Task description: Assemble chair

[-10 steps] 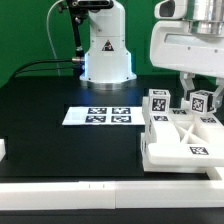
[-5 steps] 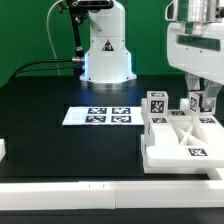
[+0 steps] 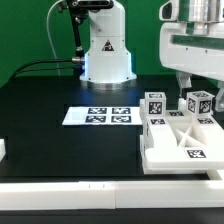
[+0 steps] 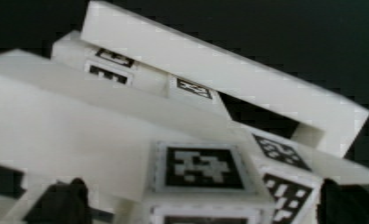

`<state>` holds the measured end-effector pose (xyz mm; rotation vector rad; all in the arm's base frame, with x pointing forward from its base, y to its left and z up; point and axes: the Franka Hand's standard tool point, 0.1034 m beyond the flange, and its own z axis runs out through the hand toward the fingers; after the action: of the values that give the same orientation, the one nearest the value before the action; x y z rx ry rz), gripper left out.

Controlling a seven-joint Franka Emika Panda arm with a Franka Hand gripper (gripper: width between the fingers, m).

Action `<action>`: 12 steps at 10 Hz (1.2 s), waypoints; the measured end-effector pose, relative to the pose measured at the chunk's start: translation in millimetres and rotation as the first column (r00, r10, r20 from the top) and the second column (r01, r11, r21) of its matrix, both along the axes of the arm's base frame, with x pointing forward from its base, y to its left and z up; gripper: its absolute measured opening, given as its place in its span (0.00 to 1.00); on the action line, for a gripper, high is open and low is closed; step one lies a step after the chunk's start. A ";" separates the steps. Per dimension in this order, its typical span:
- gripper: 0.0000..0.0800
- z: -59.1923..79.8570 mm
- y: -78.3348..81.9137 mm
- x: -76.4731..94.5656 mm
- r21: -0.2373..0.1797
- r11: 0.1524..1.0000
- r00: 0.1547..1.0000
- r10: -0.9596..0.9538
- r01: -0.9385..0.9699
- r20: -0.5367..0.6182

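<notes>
Exterior view: the gripper (image 3: 200, 92), jaws spread and holding nothing, hangs over the chair (image 3: 180, 140), chunky smooth white plastic blocks bearing square tags.

The exterior view looks from a little above, across the black table (image 3: 50, 140) toward the robot's base (image 3: 105, 55), far enough to see the marker board (image 3: 98, 116). The wrist view looks down from very close at the chair (image 4: 181, 130). Both views share the chair (image 3: 180, 135).
</notes>
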<state>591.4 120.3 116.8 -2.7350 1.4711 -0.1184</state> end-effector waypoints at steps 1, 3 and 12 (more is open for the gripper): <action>0.81 0.9 0.7 3.9 -0.011 0.982 0.982 0.190 -0.190 0.003; 0.81 0.1 0.1 3.1 -0.021 0.958 0.958 0.286 -0.285 0.000; 0.58 -5.4 0.7 -4.4 -0.068 0.528 0.532 0.841 -0.847 -0.099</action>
<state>587.0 121.0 111.4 -3.1943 -0.0413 -0.0858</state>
